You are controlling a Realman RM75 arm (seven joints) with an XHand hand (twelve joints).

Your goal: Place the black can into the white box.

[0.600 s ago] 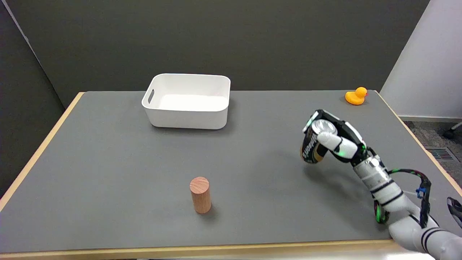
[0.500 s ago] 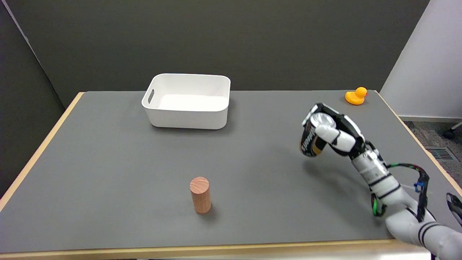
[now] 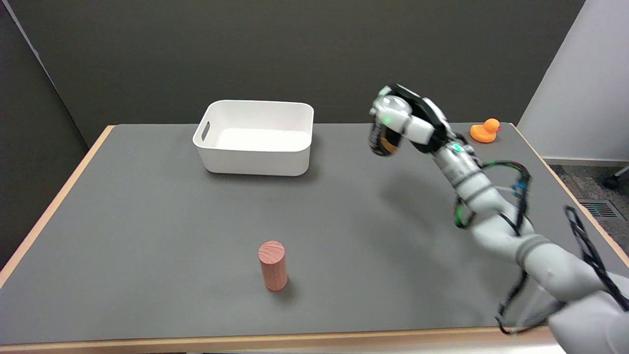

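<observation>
The right hand (image 3: 410, 123) is raised above the tabletop (image 3: 147, 221), fingers wrapped around the one black can (image 3: 384, 140), right of one white box (image 3: 255, 137). One wooden cylinder (image 3: 272, 264) and one rubber duck (image 3: 485, 131) are seen.

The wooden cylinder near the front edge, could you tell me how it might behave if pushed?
The wooden cylinder stands upright and is taller than wide, so it would probably tip. Once down, its round side would likely roll. It looks solid and stiff.
</observation>
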